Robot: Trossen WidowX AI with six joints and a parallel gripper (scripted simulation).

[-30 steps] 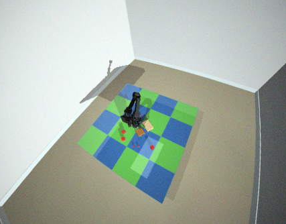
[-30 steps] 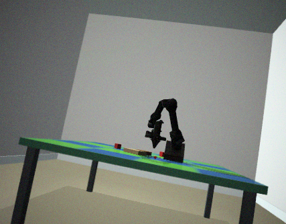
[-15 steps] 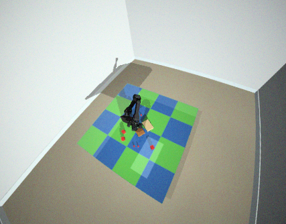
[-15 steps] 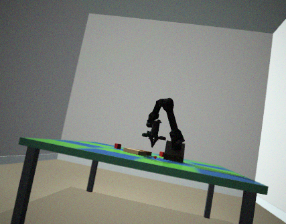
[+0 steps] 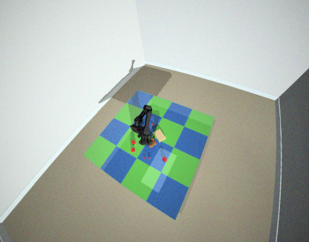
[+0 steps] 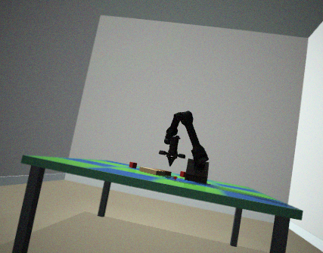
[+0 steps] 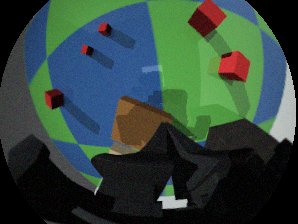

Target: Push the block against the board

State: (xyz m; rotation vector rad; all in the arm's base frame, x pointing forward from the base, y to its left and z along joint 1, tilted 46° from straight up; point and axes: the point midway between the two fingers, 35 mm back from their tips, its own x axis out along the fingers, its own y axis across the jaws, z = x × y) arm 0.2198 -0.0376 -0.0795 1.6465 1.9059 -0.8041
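The brown square block [image 5: 152, 143] [image 6: 166, 173] [image 7: 136, 122] lies flat, turned at an angle, just ahead of the fingertips in the wrist view. The tan board [image 5: 160, 135] [image 6: 149, 170] [image 7: 119, 149] lies flat beside it; only a sliver shows in the wrist view. The two are very close; whether they touch, and whether edges are even, I cannot tell. My gripper [image 5: 146, 143] [image 6: 170, 164] [image 7: 164, 125] is shut and empty, pointing down, and hangs above the table near the block. The fingers hide the block's near corner in the wrist view.
Two red cubes [image 5: 133, 142] [image 7: 234, 66] stand on one side of the block. Another red cube [image 5: 164, 159] [image 6: 133, 165] [image 7: 54, 98] is on the other side. Two tiny red cubes [image 5: 149, 158] [image 7: 104, 29] lie beyond the block. One small red piece [image 5: 152, 124] lies behind the arm.
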